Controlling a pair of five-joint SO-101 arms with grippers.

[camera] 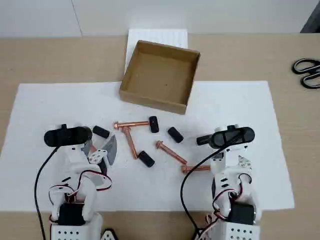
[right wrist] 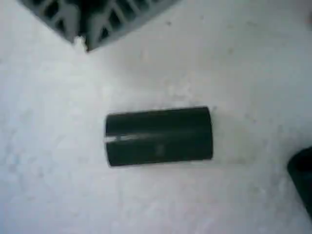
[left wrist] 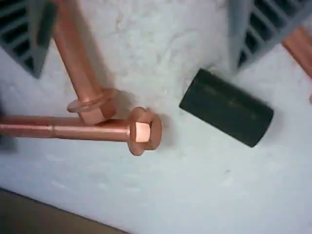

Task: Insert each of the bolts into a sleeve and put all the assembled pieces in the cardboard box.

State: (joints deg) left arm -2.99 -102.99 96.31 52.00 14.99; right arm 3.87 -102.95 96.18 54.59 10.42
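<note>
Starting on my left, the left pincer (left wrist: 136,68) hangs over the white sheet (camera: 45,110) with its fingers (left wrist: 24,39) spread wide, gripping nothing. Just beside it the leftmost sleeve (camera: 100,131) lies on its side. Next come the two crossed bolts (camera: 131,142), the head of one touching the shank of the other, then the middle sleeves (camera: 153,124), well apart from one another. The cardboard box (camera: 131,95) stands farther back on the counter (camera: 60,55). Toward my right lie the other two bolts (camera: 170,151), one reaching under the right arm. The right pincer (right wrist: 97,22) hovers above a slit sleeve (right wrist: 158,136); I cannot tell whether its fingers are apart or together. No bolt sits in a sleeve yet.

I judge the bolts stiff, smooth metal, head-heavy and quick to roll. I would pinch one across the shank close behind the flange, leaving the plain end free to enter. The sleeves look light and hard, perhaps a little springy at the slit, and round enough to skid away. I would clamp one across its middle, gently, keeping both open ends clear.
</note>
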